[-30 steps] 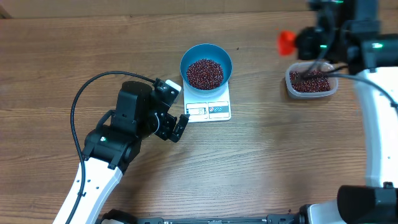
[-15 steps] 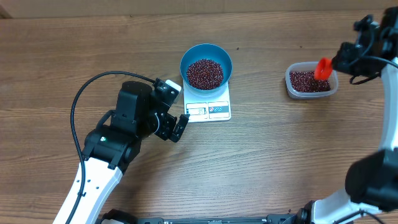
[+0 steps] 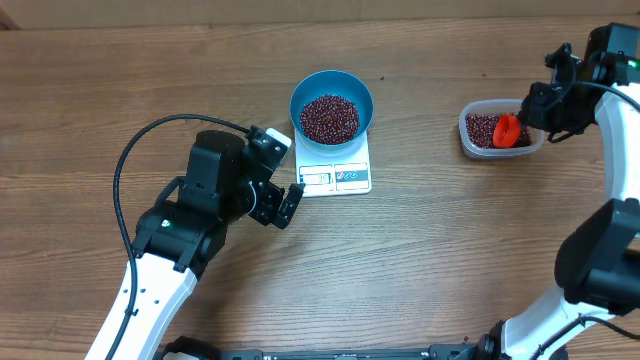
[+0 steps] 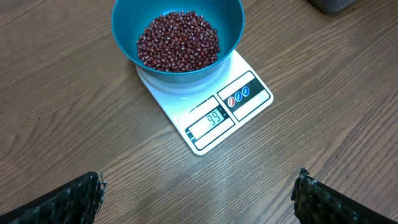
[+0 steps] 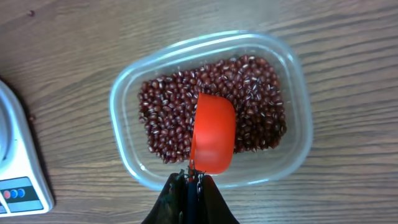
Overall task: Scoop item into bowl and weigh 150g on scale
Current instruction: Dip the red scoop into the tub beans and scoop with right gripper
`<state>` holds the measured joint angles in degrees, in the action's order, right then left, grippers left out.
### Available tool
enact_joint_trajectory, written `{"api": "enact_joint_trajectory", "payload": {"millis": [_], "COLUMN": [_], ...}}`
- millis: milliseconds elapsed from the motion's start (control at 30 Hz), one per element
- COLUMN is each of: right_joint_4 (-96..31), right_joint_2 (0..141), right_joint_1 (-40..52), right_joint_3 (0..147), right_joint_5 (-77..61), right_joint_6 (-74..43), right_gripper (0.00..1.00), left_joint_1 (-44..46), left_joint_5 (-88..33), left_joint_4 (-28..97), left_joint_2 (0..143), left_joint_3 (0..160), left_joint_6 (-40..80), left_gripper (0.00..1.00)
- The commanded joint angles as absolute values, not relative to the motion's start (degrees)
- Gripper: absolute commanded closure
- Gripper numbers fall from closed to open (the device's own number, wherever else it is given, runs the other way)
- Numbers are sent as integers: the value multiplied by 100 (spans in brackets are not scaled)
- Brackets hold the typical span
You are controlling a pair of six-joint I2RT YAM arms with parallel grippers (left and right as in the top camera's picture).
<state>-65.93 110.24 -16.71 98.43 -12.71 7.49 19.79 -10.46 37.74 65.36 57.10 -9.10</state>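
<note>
A blue bowl (image 3: pixel 298 98) stands on the white scale (image 3: pixel 335 178), heaped with dark red-brown beans (image 3: pixel 329 118). In the left wrist view the bowl (image 4: pixel 231 25) sits on the scale (image 4: pixel 249 99), whose display reads 99. My left gripper (image 3: pixel 283 206) hovers open just left of the scale, nothing between its fingers (image 4: pixel 78 200). At the far right, my right gripper (image 3: pixel 527 113) is shut on the handle of a red scoop (image 5: pixel 213 134). The scoop lies on its side over the beans (image 5: pixel 168 118) in the clear tub (image 5: pixel 124 130).
The clear tub (image 3: pixel 470 143) stands to the right of the scale, near the table's right side. A black cable (image 3: pixel 125 170) loops from the left arm over the table's left part. A corner of the scale (image 5: pixel 18 180) shows at the left edge of the right wrist view.
My right gripper carried the red scoop from above and left of the tub to the right, then down onto the beans in the tub. The left arm has not moved.
</note>
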Motion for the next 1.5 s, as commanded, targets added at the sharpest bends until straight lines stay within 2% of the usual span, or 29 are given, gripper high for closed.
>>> {"api": "enact_joint_trajectory", "payload": {"millis": [0, 733, 1467], "right_joint_4": [-6569, -6442, -6661], "right_joint_2": [11275, 11799, 11799], "right_joint_1": [-1636, -1695, -2969], "right_joint_3": [9859, 9859, 9859], "right_joint_5": [-1358, -2952, -4550], "right_joint_6": [784, 801, 1103], "right_gripper": [96, 96, 96], "left_joint_1": [1990, 1990, 1990], "left_joint_5": [-1009, -1009, -1009], "left_joint_4": [3769, 3769, 3769], "left_joint_2": [6525, 6523, 6523], "left_joint_3": [5839, 5839, 5839], "left_joint_6": [-856, -856, -856], "left_gripper": [0, 0, 1]}}
